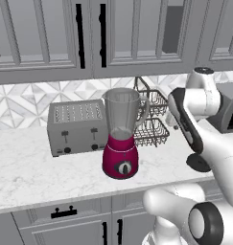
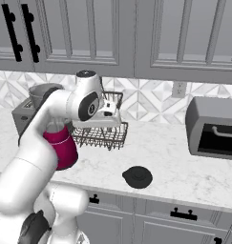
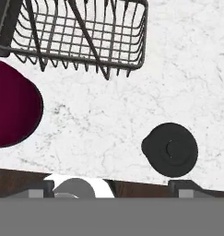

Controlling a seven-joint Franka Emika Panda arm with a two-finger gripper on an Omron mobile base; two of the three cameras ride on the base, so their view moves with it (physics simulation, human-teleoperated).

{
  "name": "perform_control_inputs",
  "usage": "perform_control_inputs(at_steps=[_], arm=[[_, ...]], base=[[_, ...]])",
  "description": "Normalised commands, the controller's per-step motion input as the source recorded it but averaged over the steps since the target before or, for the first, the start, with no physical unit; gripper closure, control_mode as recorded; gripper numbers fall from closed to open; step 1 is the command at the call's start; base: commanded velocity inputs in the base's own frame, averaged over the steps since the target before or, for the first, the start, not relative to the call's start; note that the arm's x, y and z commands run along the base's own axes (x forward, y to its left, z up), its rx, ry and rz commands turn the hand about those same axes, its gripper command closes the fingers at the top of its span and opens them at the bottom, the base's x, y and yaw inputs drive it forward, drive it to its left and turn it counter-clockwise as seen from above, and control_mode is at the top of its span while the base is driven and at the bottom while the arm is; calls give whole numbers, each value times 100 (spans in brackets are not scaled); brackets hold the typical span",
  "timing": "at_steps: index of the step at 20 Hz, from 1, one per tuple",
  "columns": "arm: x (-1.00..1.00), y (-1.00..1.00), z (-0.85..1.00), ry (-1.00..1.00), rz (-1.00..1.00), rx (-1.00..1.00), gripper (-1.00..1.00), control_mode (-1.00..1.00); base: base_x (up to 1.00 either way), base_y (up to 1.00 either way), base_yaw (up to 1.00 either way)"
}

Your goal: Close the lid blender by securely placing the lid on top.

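Arm bent high over counter (image 2: 184, 157), end effector (image 3: 111, 186) spread wide, empty, above lid (image 3: 170, 149); blender (image 1: 121, 134) uncapped.

Brightness: all three views are evenly and quite brightly lit, with no dim corner.
Light direction: it seems diffuse and from above; I cannot tell one clear source.
Shadows: very weak. The tall blender with magenta-red base and clear grey jar (image 1: 121, 139) has only a faint dark patch at its foot on the white marble counter (image 1: 31, 172). The small dark round flat lid (image 3: 170, 149) throws almost no shadow in the hand view.
Glare: a soft shine on the magenta base; nothing is burnt out.
Sharpness: edges are slightly soft and pixelated; the dark wire dish rack (image 3: 81, 34) shows jagged lines.
Distortion: none visible at the borders.
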Motion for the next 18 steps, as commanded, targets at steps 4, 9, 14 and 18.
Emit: perform_control_inputs(at_steps=[4,9,14,18], arm=[[-22,-73,-66,23,-4,11,-100,-100],[3,-88,-87,27,-7,14,-100,-100],[27,-64,-95,24,-4,6,-100,-100],[26,-19,-60,4,0,2,-100,-100]], base=[[0,0,0],[0,0,0],[0,0,0],[0,0,0]])
